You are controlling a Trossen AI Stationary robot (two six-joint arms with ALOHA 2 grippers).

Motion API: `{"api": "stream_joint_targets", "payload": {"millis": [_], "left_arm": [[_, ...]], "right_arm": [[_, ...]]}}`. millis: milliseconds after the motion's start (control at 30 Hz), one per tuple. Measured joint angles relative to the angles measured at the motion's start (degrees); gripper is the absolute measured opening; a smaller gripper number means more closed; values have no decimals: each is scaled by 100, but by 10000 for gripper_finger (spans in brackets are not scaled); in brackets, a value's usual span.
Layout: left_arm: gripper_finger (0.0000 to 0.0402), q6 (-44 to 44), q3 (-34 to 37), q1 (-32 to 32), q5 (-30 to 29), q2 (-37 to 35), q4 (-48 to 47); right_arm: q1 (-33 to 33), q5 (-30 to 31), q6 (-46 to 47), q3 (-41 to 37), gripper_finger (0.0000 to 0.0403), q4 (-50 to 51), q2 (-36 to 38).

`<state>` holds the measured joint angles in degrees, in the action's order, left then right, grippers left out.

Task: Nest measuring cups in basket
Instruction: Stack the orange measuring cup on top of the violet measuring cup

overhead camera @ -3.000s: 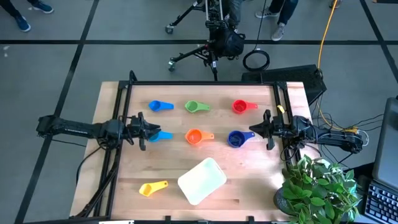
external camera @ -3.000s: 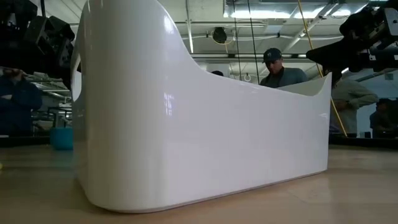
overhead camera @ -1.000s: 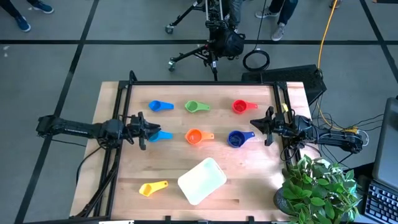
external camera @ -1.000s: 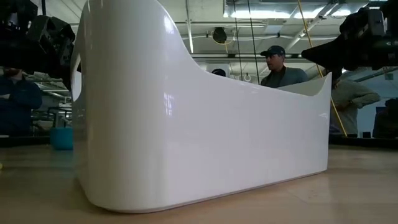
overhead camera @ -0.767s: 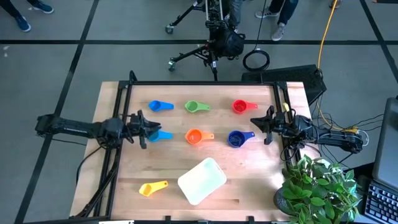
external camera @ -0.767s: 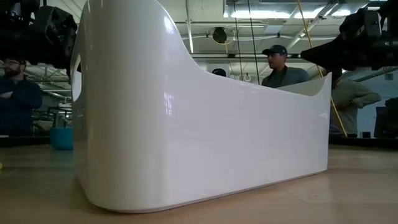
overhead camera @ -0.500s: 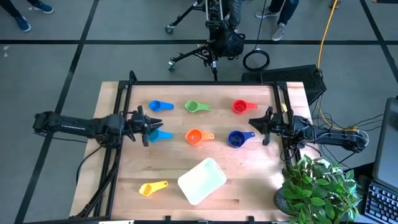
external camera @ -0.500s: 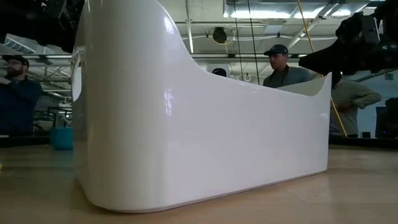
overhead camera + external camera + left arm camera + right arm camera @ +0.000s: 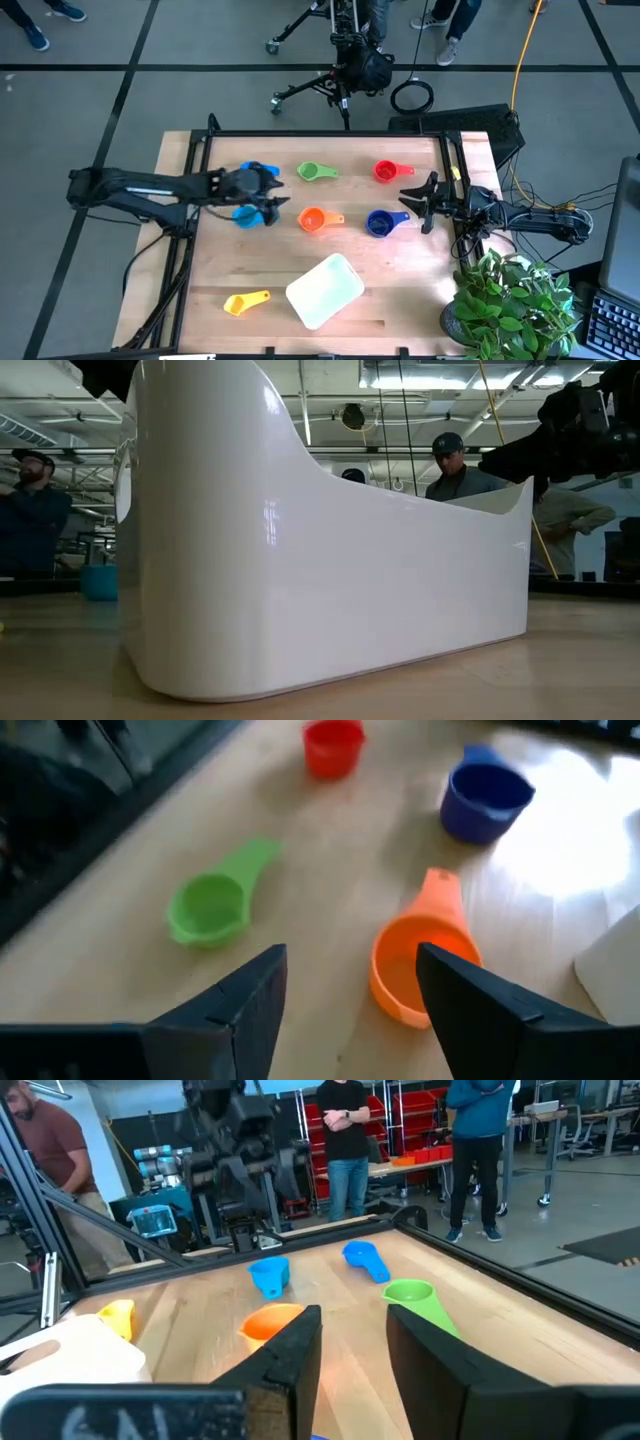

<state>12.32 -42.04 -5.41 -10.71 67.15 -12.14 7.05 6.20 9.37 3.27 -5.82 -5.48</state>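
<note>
People are standing in the workshop beyond the wooden tabletop (image 9: pixel 400 285). No measuring cups (image 9: pixel 312 219) are lying in the basket (image 9: pixel 325 290) near the front edge; all nesting is remaining. Left gripper (image 9: pixel 268 200), jaws open, is hovering by the light blue cup (image 9: pixel 243 214). Right gripper (image 9: pixel 412 202), jaws open, is waiting at the right edge.

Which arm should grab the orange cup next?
Left. Its open hand hangs just beside the small orange plastic measuring cup, which sits right ahead of its fingers. The right hand waits farther off, nearer the dark blue cup.
</note>
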Motion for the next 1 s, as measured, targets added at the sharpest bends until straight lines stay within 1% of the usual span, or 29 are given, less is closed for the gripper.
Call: {"api": "stream_joint_targets", "payload": {"millis": [233, 333, 433, 667, 900, 1000], "left_arm": [[228, 275, -432, -212, 605, 1434, 144], [228, 268, -634, -206, 761, 1893, 161], [228, 262, -805, -208, 779, 2235, 168], [228, 323, -877, -208, 913, 2685, 169], [226, 439, -879, -208, 923, 2814, 157], [209, 498, -879, -210, 908, 2814, 168]], "right_arm": [[0, 0, 2, 11, 110, 2, 0], [0, 0, 3, 11, 110, 2, 0], [0, 0, 4, 11, 110, 2, 0], [0, -9, 4, 13, 110, 33, 0], [0, -20, 2, 22, 110, 50, 0], [0, -20, 2, 22, 110, 50, 0]]}}
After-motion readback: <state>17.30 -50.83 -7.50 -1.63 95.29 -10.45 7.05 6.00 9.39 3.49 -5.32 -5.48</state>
